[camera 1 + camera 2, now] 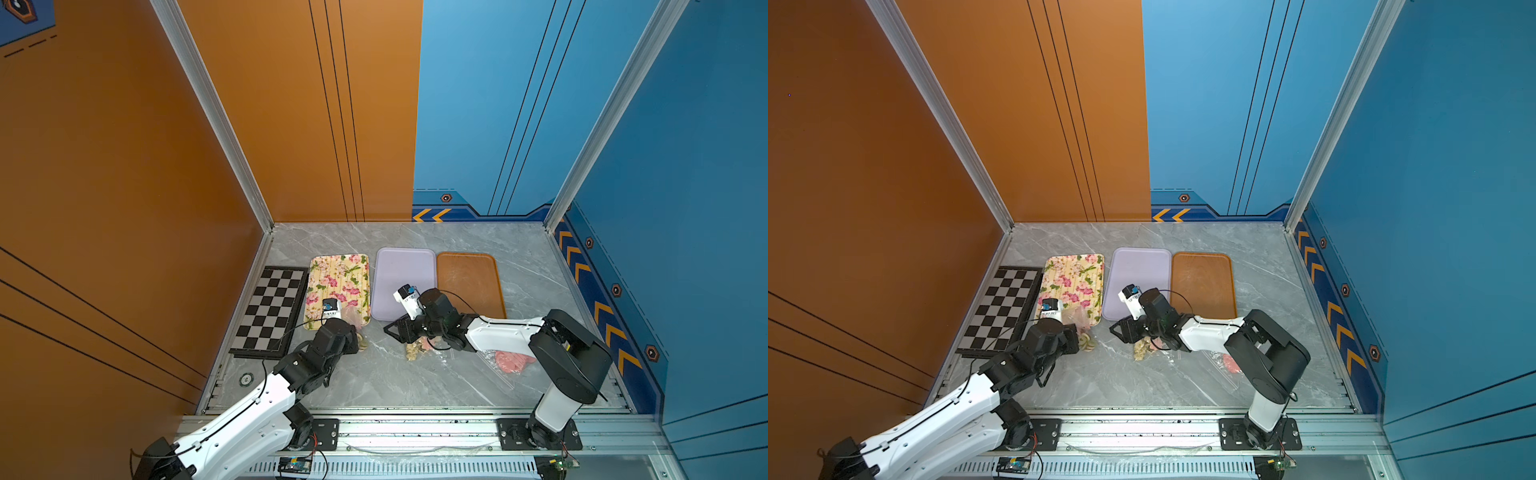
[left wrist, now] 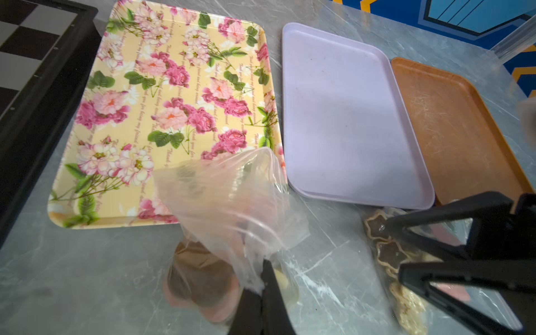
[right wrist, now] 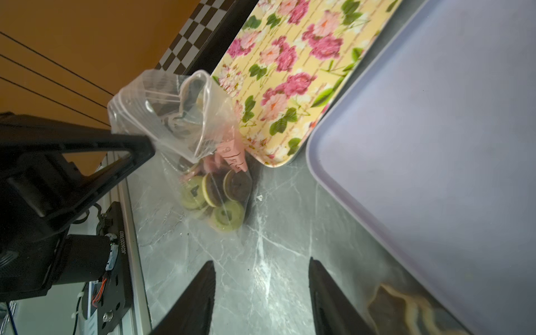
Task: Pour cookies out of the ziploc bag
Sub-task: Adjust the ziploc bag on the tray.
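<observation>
The left gripper (image 2: 262, 272) was pressed shut on a fold of the clear bag (image 2: 232, 203), pinching the plastic above the cookies. The bag stood on the tabletop (image 1: 395, 382) at the flowered tray's (image 1: 332, 270) corner nearest the arms and the lilac tray (image 1: 401, 274). Its loose upper part leaned over that corner. The round cookies (image 3: 214, 197), green-yellow, brown and pink, were heaped in the bottom of the bag, resting on the tabletop just off the tray's rim.

The right gripper (image 3: 262, 272) hovered low in front of the lilac tray with its jaws spread and only bare tabletop between them. Just beside it lay the star-shaped cookies (image 2: 385, 252), cream-edged with dark centres, in their own clear wrap. The pink discs (image 1: 509, 360) lay under the right arm, nearer the right edge. The brown tray (image 1: 469, 282) sat touching the lilac one, and the chessboard (image 1: 270, 307) lay by the left edge.
</observation>
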Motion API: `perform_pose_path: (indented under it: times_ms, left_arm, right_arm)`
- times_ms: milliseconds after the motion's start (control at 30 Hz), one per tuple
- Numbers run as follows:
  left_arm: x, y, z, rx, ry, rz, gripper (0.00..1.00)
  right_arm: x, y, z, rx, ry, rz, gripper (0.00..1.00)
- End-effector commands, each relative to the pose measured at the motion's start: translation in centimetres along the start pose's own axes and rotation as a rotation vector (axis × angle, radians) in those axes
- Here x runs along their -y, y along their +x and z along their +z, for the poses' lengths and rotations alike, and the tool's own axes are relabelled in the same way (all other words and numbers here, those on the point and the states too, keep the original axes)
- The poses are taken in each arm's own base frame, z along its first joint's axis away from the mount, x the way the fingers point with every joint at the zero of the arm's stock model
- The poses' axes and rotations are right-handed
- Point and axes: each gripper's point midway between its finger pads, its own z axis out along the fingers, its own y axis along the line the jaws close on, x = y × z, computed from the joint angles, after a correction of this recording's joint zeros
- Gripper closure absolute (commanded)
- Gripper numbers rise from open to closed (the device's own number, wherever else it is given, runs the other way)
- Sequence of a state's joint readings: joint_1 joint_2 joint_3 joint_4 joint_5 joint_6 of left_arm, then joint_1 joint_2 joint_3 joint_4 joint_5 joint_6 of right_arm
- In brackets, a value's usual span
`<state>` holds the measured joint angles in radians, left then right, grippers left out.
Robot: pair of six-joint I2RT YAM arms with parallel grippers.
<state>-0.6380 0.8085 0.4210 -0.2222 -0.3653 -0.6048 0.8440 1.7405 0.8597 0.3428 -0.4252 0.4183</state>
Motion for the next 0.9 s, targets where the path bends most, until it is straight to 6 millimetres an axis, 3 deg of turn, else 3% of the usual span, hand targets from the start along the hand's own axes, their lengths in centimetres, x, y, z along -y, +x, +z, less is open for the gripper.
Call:
perform_pose_path:
  times_ms: [0,367,867]
  left_arm:
    - [-0.7,-1.8,0.1,0.045,-0.068,-0.021,1.0]
    - [-1.2,-2.0,0.8,0.027,-0.077,-0.033,1.0]
    - [-1.1,-1.7,1.7,0.02,-0.046,-0.051,1.0]
  right_arm:
    - [-1.3,1.0,1.3,-0.062,-0.031,-0.057,0.46]
    - [-1.1,3.0,4.5,-0.167,0.041,-0.132,0.46]
    - [-0.2,3.2,6.7,-0.156,0.109,-0.192,0.51]
